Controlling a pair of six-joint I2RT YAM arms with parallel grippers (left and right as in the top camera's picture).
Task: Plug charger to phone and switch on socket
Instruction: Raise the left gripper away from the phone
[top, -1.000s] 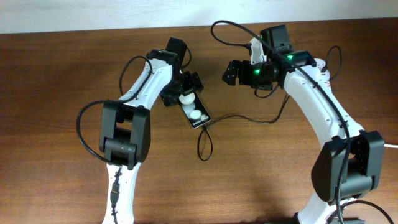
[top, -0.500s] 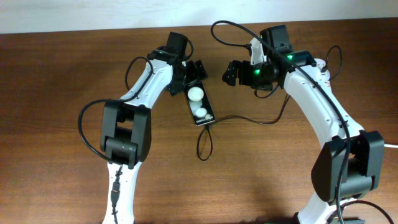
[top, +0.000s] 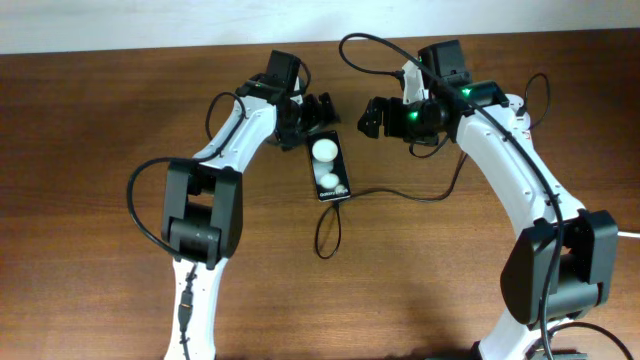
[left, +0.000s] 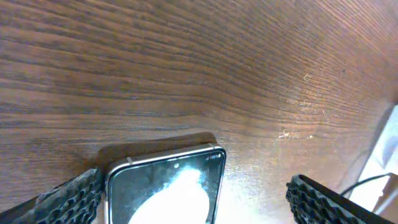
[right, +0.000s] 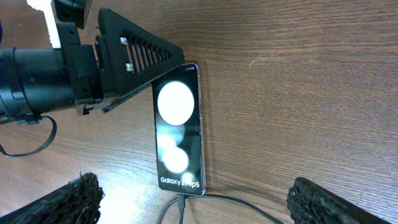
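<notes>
Phone, a small glossy black rectangular smartphone (top: 329, 170), has shifted slightly since a second ago. The left gripper (top: 312, 114) has drawn back from over its screen to its far end. Both grippers' jaws are spread wide, grasping nothing; the right gripper (top: 372, 117) hovers nearby. A thin black charger cable (top: 318, 235) meets the phone's lettered end and loops on the brown wooden counter (top: 100, 150).

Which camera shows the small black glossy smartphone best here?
Right wrist: the whole black glossy smartphone lies in frame, lettering readable, thin black cable at its end. Overhead shows it whole but small; left wrist shows only one end.
</notes>
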